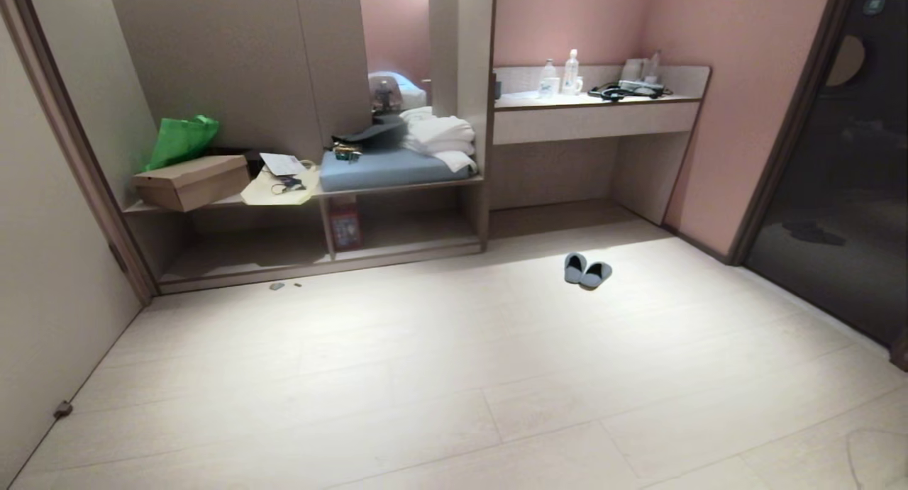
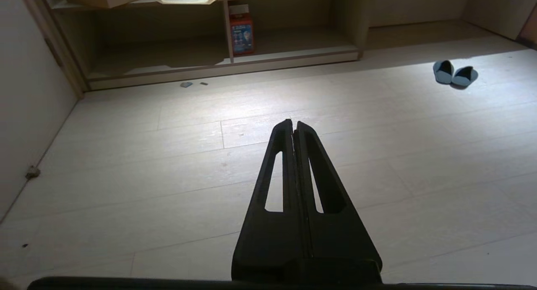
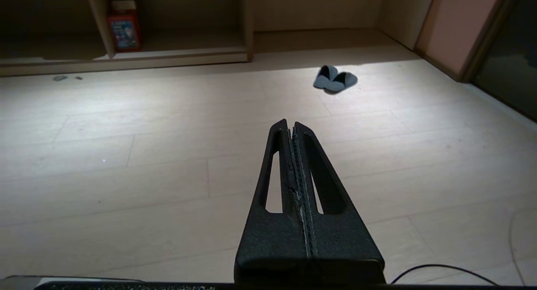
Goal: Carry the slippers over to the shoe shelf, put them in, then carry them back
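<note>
Two slippers point(image 1: 587, 271) touching on floor; left hand point(image 2: 293, 124), right hand point(image 3: 291, 123) both closed, empty.

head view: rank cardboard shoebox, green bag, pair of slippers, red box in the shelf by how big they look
1. cardboard shoebox
2. green bag
3. slippers and red box: look alike in size, so unranked.

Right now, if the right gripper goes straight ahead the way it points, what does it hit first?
Probably bare floor. The shut right gripper tilts down at the planks; the slippers lie off that line, though depth is unclear.
</note>
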Tool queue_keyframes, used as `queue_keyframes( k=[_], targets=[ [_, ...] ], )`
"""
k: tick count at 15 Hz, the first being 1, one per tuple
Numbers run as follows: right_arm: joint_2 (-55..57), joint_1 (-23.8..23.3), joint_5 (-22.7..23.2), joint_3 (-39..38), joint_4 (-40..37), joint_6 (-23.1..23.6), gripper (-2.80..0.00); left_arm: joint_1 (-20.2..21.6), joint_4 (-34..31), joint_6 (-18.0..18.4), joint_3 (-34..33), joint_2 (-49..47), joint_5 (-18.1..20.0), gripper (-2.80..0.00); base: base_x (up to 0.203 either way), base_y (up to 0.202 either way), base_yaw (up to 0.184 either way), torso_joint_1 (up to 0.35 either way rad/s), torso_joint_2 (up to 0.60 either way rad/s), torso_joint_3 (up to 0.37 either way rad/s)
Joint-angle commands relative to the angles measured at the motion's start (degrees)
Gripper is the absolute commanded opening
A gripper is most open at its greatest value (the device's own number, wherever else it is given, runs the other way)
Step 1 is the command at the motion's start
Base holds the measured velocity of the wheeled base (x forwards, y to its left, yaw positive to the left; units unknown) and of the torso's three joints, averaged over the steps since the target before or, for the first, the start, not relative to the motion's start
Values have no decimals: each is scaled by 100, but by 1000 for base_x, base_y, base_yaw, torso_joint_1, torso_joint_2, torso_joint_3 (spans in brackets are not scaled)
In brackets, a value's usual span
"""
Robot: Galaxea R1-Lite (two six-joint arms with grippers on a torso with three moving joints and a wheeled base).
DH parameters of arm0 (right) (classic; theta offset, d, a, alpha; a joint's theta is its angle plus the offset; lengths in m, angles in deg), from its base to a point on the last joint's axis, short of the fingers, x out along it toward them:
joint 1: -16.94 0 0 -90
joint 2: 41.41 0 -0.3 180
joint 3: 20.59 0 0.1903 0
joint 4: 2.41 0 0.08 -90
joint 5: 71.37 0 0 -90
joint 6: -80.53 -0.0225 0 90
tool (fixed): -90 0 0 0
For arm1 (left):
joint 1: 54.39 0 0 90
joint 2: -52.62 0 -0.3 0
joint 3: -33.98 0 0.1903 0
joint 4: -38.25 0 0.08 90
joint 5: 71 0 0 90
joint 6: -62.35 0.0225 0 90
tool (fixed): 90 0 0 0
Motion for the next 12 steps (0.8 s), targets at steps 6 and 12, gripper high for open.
queue_keyframes(
  k=[6,12],
  targets=[
    [7,-1,15,0,3,44,-280,-5,4,-3,0,-1,-4,-280,-178,0,-1,3,1,3],
    [7,-9,8,0,3,28,-280,-5,4,-3,0,-1,4,-280,-201,0,3,4,1,3]
  ],
)
